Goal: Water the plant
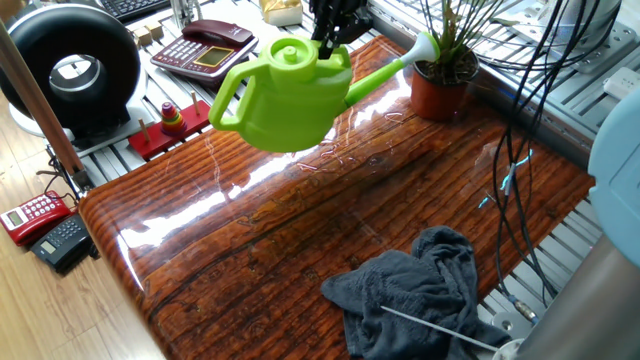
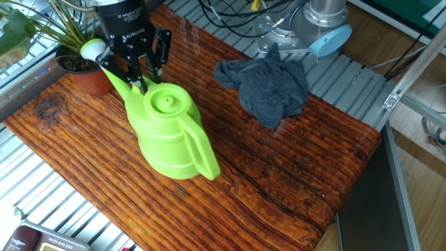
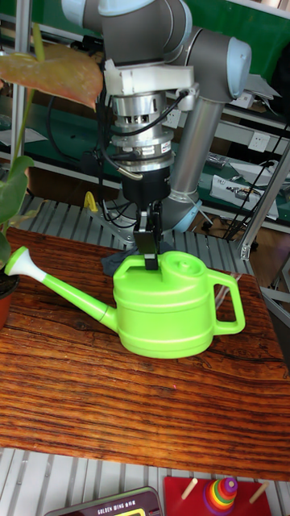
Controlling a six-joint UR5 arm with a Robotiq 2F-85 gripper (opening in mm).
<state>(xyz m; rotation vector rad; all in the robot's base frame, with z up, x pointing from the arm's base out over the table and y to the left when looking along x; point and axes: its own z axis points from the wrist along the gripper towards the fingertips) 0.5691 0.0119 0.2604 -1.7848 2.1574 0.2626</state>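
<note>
Plant [image 1: 443, 75] beneath rose; end effector [image 2: 139, 78] clamps can [image 2: 169, 132] top. Tilt slowly, keeping spout over pot.

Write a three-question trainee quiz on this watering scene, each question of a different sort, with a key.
1. True or false: the watering can stands on the table.
2. What does the gripper hold the can by? A) the side handle B) the top handle C) the spout
3. Fill in: the spout's white tip is right at the ____.

Key:
1. False; it hangs lifted above the wood.
2. B; the fingers close on the top handle beside the lid.
3. Plant; the tip is at its leaves, above the pot rim. No water stream is visible.
</note>
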